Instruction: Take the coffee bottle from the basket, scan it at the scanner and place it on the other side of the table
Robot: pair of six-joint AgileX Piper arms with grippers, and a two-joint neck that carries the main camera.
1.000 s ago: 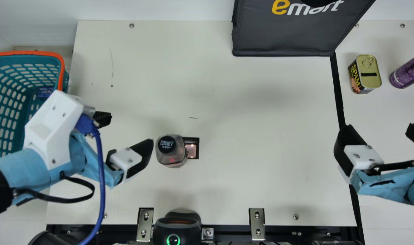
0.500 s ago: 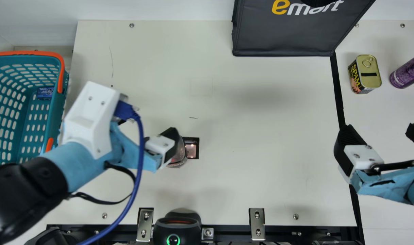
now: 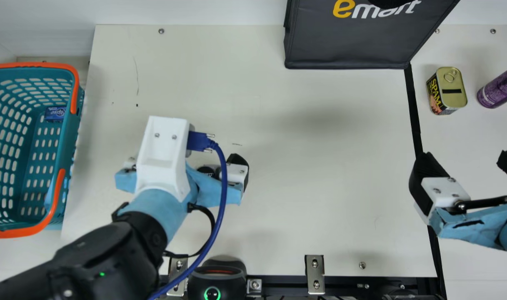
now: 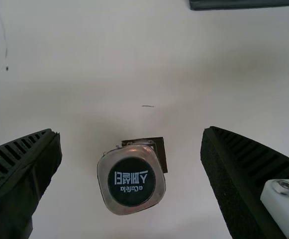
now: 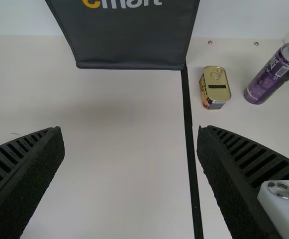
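Observation:
In the main view my left gripper (image 3: pixel 238 163) is over the coffee bottle's dark cap (image 3: pixel 206 170), which shows partly under the arm. Seen from the left wrist, the coffee bottle (image 4: pixel 131 181) stands upright between the open fingers of the left gripper (image 4: pixel 132 132), with a gap on both sides. Its body partly covers a small dark square (image 4: pixel 160 149) in the table. A black scanner (image 3: pixel 215 278) with a green ring sits at the front edge. My right gripper (image 3: pixel 465 159) is at the right; in its wrist view the right gripper (image 5: pixel 130 130) is open and holds nothing.
A teal basket (image 3: pixel 66 137) with orange handles stands at the left, a blue packet (image 3: pixel 55 113) inside. The dark bag (image 3: pixel 345 46) is at the back. Beyond the black strip (image 3: pixel 415 112) are a can (image 3: pixel 451 89) and a purple can (image 3: pixel 501 87).
From beside the basket, my left gripper has moved right until its open fingers stand around the bottle. The bottle and my right arm have not visibly moved.

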